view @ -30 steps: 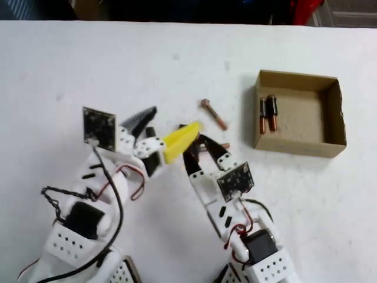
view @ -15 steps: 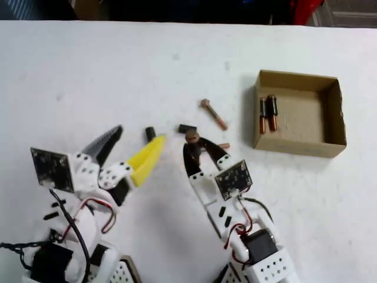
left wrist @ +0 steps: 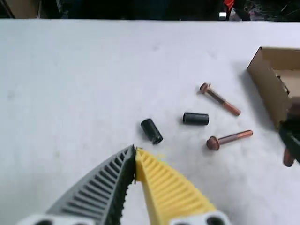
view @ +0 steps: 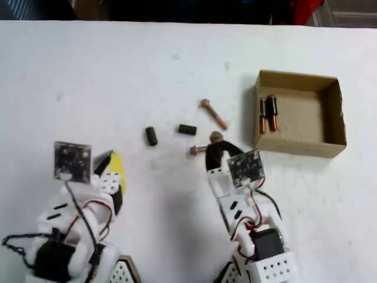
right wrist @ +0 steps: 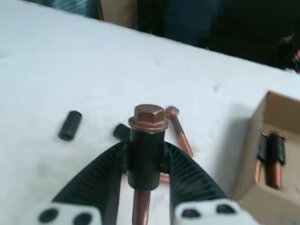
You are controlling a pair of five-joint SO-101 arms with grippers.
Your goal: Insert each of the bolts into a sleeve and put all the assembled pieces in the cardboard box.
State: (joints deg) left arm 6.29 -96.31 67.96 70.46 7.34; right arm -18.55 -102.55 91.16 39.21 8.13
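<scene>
Your right hand [right wrist: 146, 151] is clamped on a sleeved bolt [right wrist: 146, 140], mid-frame from above, just left of the cardboard box [view: 294, 145]. Its wrist view shows the bolt running along the fingers, head outward. On the surface [view: 88, 71] lie two loose bolts [view: 213, 114] [view: 197, 151] and two sleeves [view: 151, 136] [view: 187, 129]. Two assembled pieces [view: 263, 115] [view: 271, 112] are boxed. Your left hand [left wrist: 135, 151] is pinched together, lower left.
</scene>
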